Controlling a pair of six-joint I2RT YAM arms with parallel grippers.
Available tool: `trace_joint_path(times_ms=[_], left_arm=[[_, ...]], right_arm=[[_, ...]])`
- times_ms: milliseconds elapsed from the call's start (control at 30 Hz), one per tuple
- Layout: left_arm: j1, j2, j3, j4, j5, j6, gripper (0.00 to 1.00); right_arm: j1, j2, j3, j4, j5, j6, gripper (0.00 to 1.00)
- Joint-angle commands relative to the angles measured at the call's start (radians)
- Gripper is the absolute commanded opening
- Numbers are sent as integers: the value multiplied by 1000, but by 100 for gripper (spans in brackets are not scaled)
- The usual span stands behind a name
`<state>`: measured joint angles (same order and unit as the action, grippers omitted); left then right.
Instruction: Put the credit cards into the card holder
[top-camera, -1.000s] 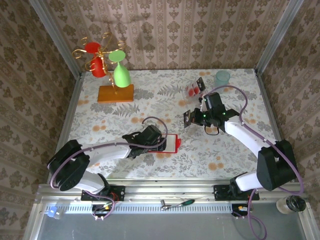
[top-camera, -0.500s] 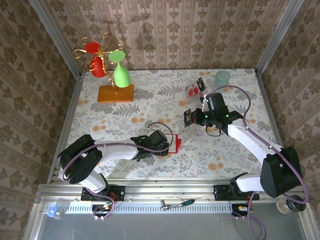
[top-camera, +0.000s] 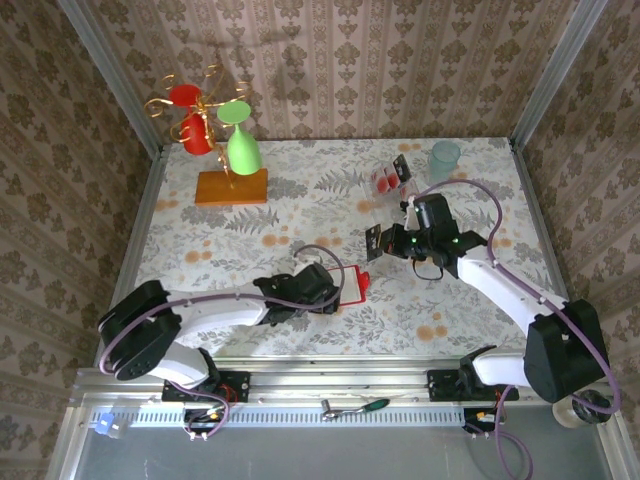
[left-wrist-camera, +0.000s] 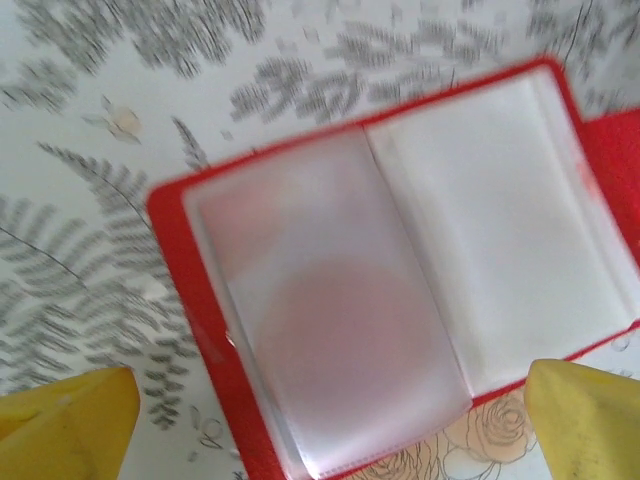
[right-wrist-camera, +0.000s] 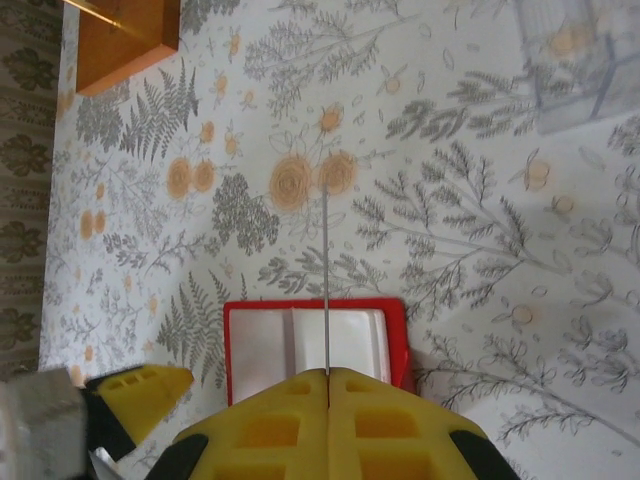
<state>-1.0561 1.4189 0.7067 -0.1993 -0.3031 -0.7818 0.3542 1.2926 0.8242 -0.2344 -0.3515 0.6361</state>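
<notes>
1. The tabletop (top-camera: 300, 205) has a pale surface printed with grey ferns and orange flowers.
2. The red card holder (top-camera: 348, 287) lies open and flat near the front middle, its whitish pockets facing up.
3. An orange block (top-camera: 232, 187) sits at the back left.
4. A clear rack (top-camera: 392, 177) holding credit cards (top-camera: 382, 181) stands at the back right, with a pale green cup (top-camera: 445, 156) near it.

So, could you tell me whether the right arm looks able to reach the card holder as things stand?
Probably yes: the card holder lies open, pockets up, close by the right pincer, which is shut on a card. The open left pincer poised over the holder might crowd the approach.
</notes>
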Motion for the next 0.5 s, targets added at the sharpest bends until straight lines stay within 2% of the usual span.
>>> trace_joint_path(times_ms=[0, 233, 467], left_arm=[[54, -39, -5, -52, 5, 45, 100], [124, -36, -29, -62, 34, 84, 100], [129, 3, -58, -30, 37, 80, 100]], right_arm=[[30, -20, -59, 128, -40, 64, 0], [131, 18, -177, 372, 6, 155, 0], [192, 52, -263, 533, 62, 208, 0]])
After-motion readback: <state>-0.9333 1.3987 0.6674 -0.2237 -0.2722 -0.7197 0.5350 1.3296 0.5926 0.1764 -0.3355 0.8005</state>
